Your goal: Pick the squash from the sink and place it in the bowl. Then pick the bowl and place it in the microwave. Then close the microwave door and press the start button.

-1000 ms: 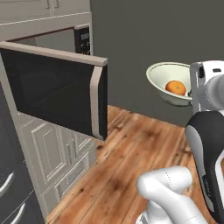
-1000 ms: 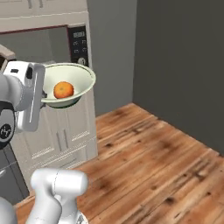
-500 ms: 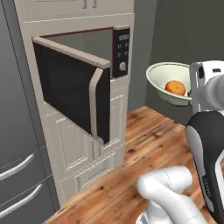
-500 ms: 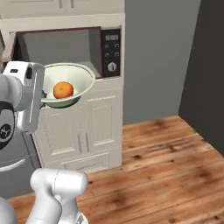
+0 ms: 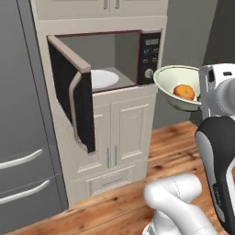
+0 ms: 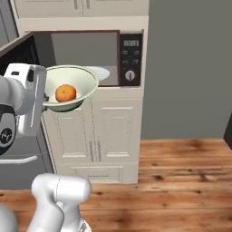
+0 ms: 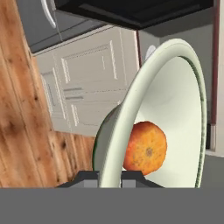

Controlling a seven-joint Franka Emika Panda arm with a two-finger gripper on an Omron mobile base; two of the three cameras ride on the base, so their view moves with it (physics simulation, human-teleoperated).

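Your gripper (image 7: 109, 175) is pinched nearly closed on the rim of the bowl (image 5: 176, 87), one finger inside the wall and one outside. You carry the bowl in the air in front of the microwave (image 6: 97, 56), its mouth tipped up and slightly back toward you. The squash (image 6: 65, 93) sits inside, low against the wall. The microwave door (image 5: 73, 94) stands swung wide open to the left.

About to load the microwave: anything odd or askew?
The white plate already lies inside the microwave, where the bowl should go. Bowl rides tipped, squash inside, rim pinched by the tool.
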